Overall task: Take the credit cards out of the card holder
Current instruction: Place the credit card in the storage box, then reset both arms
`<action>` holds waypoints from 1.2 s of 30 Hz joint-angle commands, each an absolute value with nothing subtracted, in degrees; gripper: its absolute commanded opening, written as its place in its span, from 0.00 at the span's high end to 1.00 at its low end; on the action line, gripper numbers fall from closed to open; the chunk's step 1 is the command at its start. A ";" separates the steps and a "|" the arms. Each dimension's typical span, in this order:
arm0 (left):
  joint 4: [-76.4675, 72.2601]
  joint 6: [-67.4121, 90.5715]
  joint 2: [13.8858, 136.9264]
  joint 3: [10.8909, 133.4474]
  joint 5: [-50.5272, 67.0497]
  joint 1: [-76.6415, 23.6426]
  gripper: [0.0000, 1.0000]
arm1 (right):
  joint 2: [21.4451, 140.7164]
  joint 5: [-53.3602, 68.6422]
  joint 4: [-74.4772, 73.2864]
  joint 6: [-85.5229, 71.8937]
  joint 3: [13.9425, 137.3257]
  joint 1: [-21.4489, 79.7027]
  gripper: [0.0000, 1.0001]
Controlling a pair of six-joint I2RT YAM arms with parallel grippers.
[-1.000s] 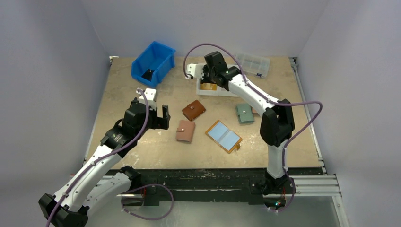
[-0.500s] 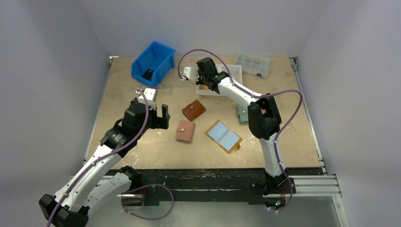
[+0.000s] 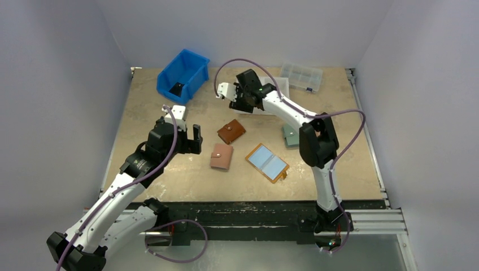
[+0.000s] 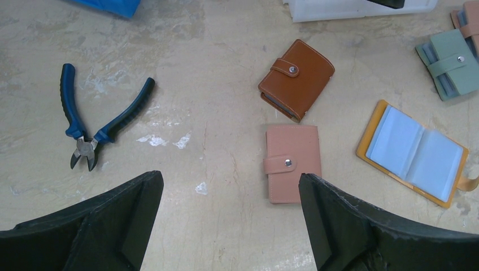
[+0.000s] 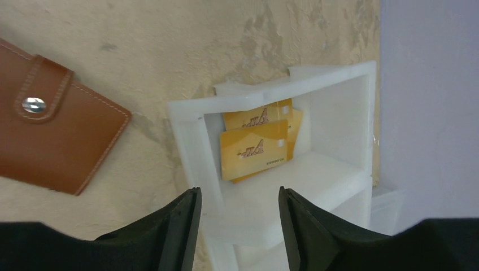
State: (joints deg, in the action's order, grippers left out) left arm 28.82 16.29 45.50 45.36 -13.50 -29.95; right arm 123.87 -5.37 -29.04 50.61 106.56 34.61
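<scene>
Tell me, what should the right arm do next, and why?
Probably lift the right end effector and swing over to the open card holder. It is open and empty, and yellow cards already lie in the white tray.

I counted four other wallets: brown wallet [image 4: 296, 79], pink wallet [image 4: 292, 164], green wallet [image 4: 452, 63], and fourth wallet [image 4: 471, 14] cut by frame edge. One card holder [image 4: 415, 153], open. At least two orange-yellow credit cards [image 5: 254, 149] overlapped in one white tray [image 5: 192, 147]; exact number was unclear. One pliers [image 4: 85, 148], one blue bin [image 3: 192, 79], one clear compartment box [image 3: 302, 76].
</scene>
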 commanded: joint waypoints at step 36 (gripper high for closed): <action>20.70 16.25 49.94 42.32 19.64 -28.39 0.06 | 58.88 52.36 -16.59 29.73 44.89 3.24 0.01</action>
State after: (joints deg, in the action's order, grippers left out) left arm 24.67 15.38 49.19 43.20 12.27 -28.88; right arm 57.82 50.30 -12.51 23.79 44.66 3.36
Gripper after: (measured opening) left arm 0.949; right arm 0.987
